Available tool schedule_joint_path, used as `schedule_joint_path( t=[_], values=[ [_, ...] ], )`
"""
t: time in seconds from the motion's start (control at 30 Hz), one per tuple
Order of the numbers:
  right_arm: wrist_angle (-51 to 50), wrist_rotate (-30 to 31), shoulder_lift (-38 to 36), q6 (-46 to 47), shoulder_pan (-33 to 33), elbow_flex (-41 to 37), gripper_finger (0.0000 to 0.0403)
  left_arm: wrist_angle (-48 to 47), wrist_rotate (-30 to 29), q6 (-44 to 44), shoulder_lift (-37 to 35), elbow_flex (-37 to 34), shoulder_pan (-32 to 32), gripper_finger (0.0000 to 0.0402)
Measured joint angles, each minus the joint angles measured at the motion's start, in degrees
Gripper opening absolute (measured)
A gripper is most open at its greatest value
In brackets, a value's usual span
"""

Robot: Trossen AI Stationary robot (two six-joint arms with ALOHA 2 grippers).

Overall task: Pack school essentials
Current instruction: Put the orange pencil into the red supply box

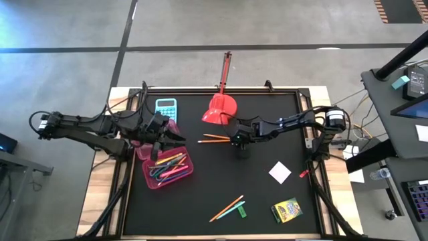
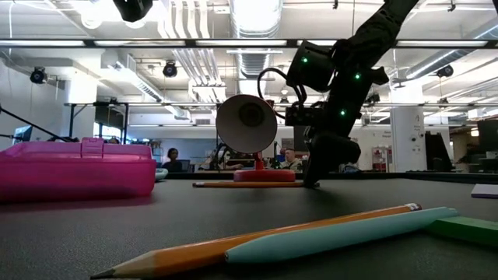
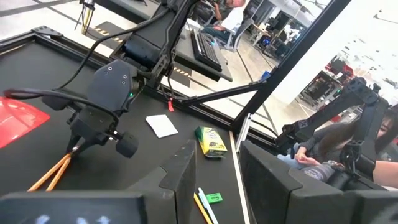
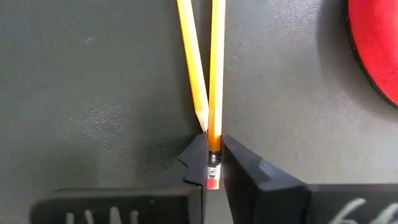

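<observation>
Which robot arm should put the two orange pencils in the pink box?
Probably the right. Its end effector already pinches one orange pencil; the left end effector hovers over the pink box.

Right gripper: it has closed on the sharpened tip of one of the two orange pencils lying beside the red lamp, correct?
Not quite. The right gripper is shut on the eraser end of that orange pencil, not its tip; the right wrist view shows the pink eraser and metal band between the fingers. The second pencil and the red lamp are as you say.
</observation>
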Motion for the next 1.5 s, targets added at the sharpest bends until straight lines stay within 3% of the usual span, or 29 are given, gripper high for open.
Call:
schedule_joint_path(
  t=[0.47, 0.77, 0.97, 1.5],
  values=[
    [-7.71, -1.44, -1.35, 11.54, 2.33, -0.04, 0.0023, -0.15, 2.36, -0.49, -0.09, -0.04, -0.02, 0.0107],
    [-17.94, -5.68, -8.24, 22.74, 6.83, -0.59, 0.0022, -0.12, 2.38, -0.66, 0.18, -0.09, -0.02, 0.0107],
    [-19.41, -7.72, -12.14, 29.54, 9.83, -0.39, 0.0022, 0.03, 2.36, -0.72, 1.05, -0.09, -0.02, 0.0107],
    [-18.07, -6.84, -5.63, 32.73, 10.1, 0.07, 0.0056, 1.36, 3.03, -2.13, 3.93, -0.09, -0.04, 0.0107]
  ],
)
